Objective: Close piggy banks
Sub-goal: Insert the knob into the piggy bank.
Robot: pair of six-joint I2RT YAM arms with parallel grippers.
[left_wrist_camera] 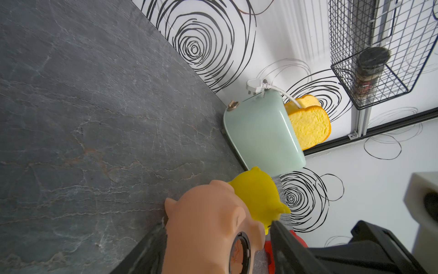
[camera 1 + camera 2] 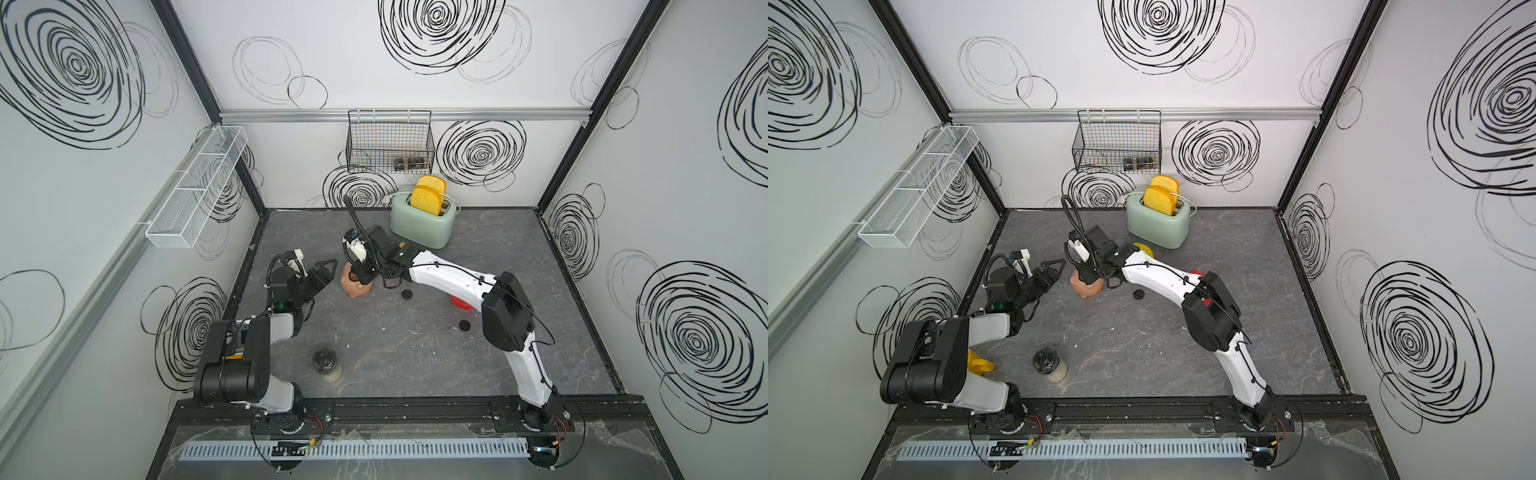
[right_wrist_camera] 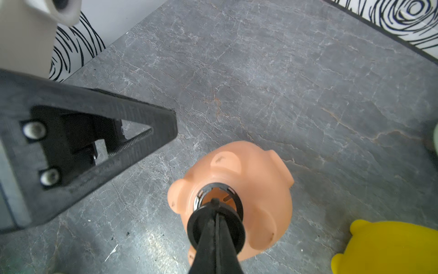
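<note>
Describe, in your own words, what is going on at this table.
The right gripper is shut on a black plug and holds it just over the belly hole of the pink pig, which lies belly up on the table. The plug is not seated yet. The left gripper, jaws apart, sits close beside the pig. Two more plugs lie loose, and the yellow pig and red pig sit nearby.

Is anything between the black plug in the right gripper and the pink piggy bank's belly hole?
Nothing visible. The right gripper, jaws shut on the black plug, holds it right at the open belly hole of the pink piggy bank. The left gripper stands off to one side, and the yellow piggy bank lies clear of the hole.
</note>
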